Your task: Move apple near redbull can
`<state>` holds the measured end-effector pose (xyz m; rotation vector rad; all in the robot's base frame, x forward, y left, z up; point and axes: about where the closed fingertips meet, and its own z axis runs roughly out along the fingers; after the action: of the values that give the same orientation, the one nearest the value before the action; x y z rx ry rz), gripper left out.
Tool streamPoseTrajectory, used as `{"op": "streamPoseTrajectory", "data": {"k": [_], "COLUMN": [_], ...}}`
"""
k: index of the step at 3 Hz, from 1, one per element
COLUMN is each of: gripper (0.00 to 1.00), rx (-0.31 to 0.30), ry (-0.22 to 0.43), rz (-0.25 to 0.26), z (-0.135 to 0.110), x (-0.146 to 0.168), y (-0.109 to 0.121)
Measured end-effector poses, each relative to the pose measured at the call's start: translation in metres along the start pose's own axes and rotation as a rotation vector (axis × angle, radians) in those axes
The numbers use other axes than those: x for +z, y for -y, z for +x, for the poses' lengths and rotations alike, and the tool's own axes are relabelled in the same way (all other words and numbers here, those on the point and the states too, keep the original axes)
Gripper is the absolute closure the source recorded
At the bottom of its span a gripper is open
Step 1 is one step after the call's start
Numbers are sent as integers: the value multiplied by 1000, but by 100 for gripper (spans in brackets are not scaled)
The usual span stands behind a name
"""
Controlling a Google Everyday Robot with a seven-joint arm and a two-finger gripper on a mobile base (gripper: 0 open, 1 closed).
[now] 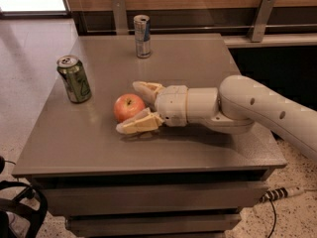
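The red-orange apple (127,107) sits on the grey table (198,63), left of centre. My gripper (129,107) reaches in from the right, open, with one finger behind the apple and one finger (136,125) in front of it, so the apple lies between the jaws. The apple rests on the table top. The redbull can (142,36), slim, silver and blue, stands upright at the table's back edge, well behind the apple.
A wider green can (74,78) stands upright near the table's left edge, left of the apple. My white arm (262,108) stretches across the right side of the table. A wooden wall with metal brackets runs behind the table.
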<state>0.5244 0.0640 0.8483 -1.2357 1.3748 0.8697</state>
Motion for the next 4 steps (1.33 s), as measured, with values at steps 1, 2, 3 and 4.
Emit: {"op": "streamPoseTrajectory", "data": {"k": [1,2,3,4], "gripper": [46,69,98,100], "rx": [-1,-2,-4,-5], "ry": [1,1,2,2], "rz": [-3,-7,-12,-13], "z": [-1,-2,-3,-4], "x": [1,3,5,6], "y": [-1,-2,-4,-4]}}
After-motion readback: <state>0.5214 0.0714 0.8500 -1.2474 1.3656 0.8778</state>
